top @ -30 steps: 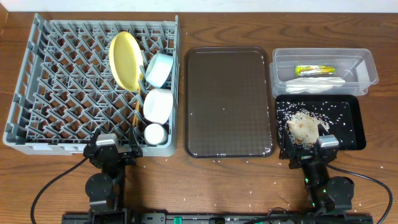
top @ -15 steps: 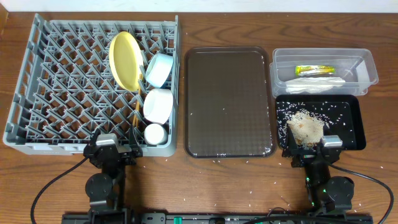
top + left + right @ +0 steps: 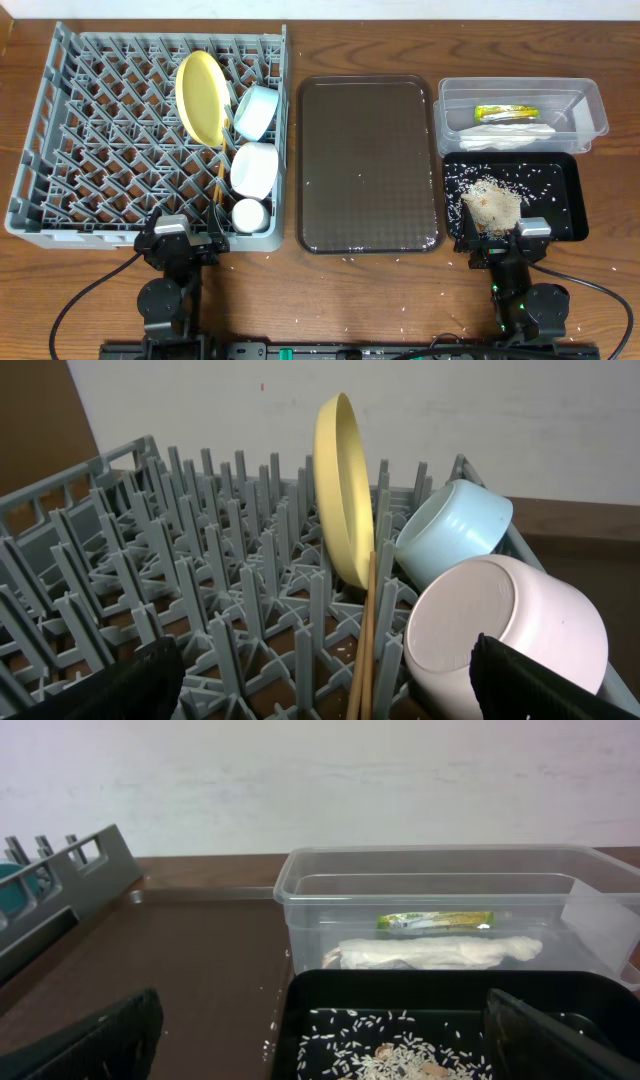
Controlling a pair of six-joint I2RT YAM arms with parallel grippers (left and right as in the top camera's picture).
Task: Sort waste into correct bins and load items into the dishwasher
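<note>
The grey dish rack [image 3: 60, 140] at the desk's left edge holds the yellow plate [image 3: 200, 97], white bowl [image 3: 254, 167], blue dish [image 3: 256, 111], cup [image 3: 249, 214] and chopsticks [image 3: 219, 180]. By the right edge, the clear tub [image 3: 596, 105] holds napkin [image 3: 505, 132] and wrapper [image 3: 507, 112]; the black tray [image 3: 565, 200], rice scraps [image 3: 490, 205]. At the near edge, left gripper [image 3: 183, 243] and right gripper [image 3: 505, 243] gape empty

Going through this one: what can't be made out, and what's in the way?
Overhead: the chopsticks are a thin sliver beside the white bowl; how many, too small to tell.
Left wrist: the small white cup falls outside the frame.
Right wrist: the bottom edge cuts off most of the food scraps in the black tray.
Print on the wrapper: too small to read.
</note>
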